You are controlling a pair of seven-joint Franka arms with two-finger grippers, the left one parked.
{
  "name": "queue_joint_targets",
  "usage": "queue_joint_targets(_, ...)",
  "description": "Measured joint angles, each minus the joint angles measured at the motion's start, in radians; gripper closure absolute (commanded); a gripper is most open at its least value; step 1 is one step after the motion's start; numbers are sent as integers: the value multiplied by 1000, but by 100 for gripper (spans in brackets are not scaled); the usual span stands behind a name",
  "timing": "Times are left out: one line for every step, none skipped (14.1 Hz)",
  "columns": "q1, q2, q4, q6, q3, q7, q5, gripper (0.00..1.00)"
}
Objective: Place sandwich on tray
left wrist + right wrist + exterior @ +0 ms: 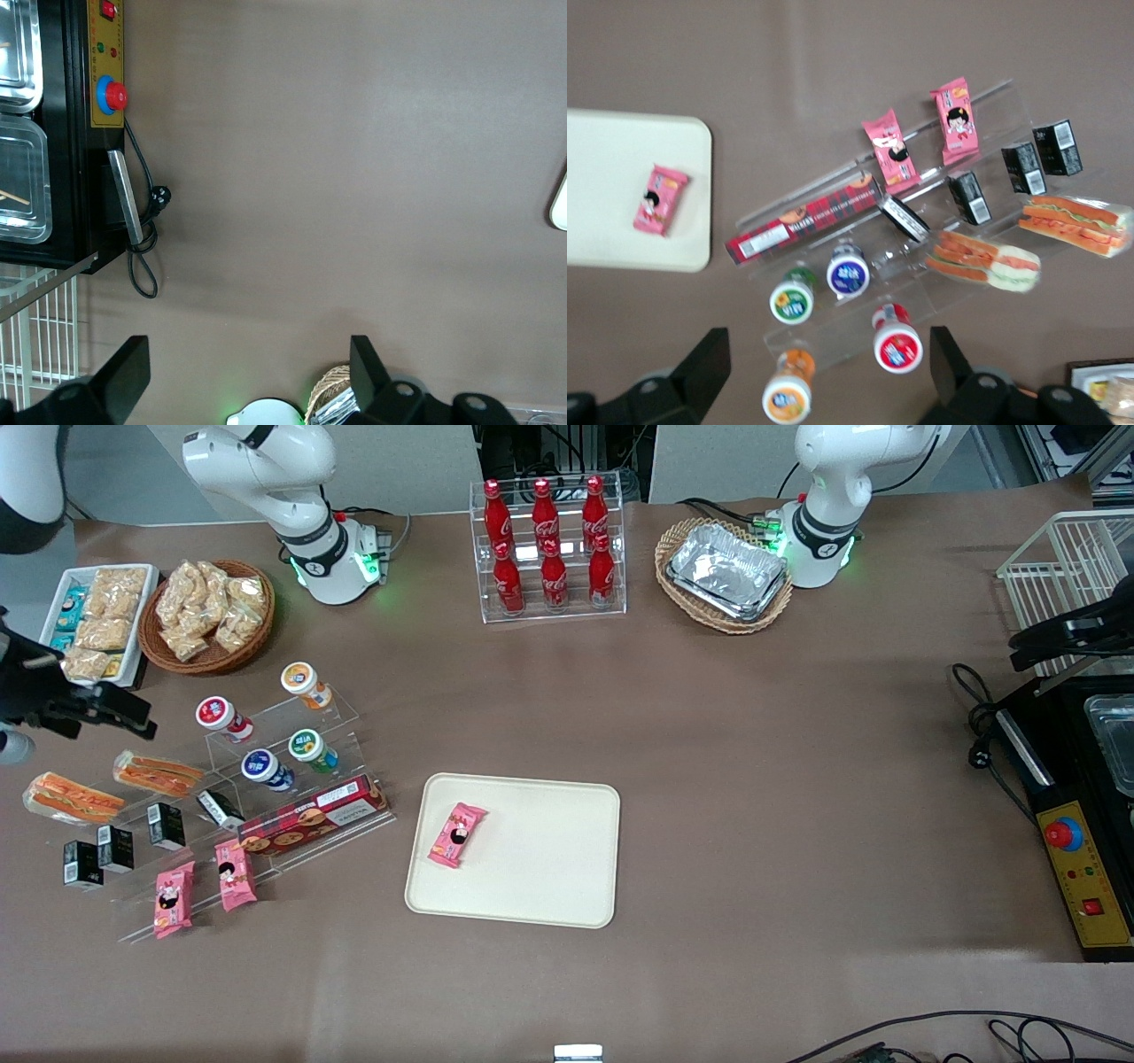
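Clear-wrapped and orange-filled, the sandwich (158,773) lies on the clear display stand (292,731) at my end of the table, long axis slanting toward the tray (549,868), just nearer the front camera than my gripper (97,713), which hovers wide open and empty.

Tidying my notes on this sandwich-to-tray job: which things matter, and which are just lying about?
Job:
- two wrapped sandwiches, either serves
- tray
- claw, open, above the snack stand, holding nothing

Lying about:
- pink snack packet on the tray
- cola bottles
- foil trays
- small cups
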Motion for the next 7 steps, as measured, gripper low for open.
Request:
queue_joint_targets(0, -6, 0, -18, -11, -52, 0, 0)
queue_joint_targets(-1, -11, 0, -28, -24, -110, 0, 0)
queue_joint_targets(-1, -14, 0, -30, -41, -170, 0, 0)
queue_joint_targets(-1, -14, 0, -31, -60, -236, 0, 0)
queue_joint_targets(-2, -14, 0, -31, -81, -300, 0, 0)
queue_joint_targets(-3, -14, 0, -31, -98, -356, 0, 0)
queue_joint_targets(-4, -14, 0, -31, -114, -411, 0, 0)
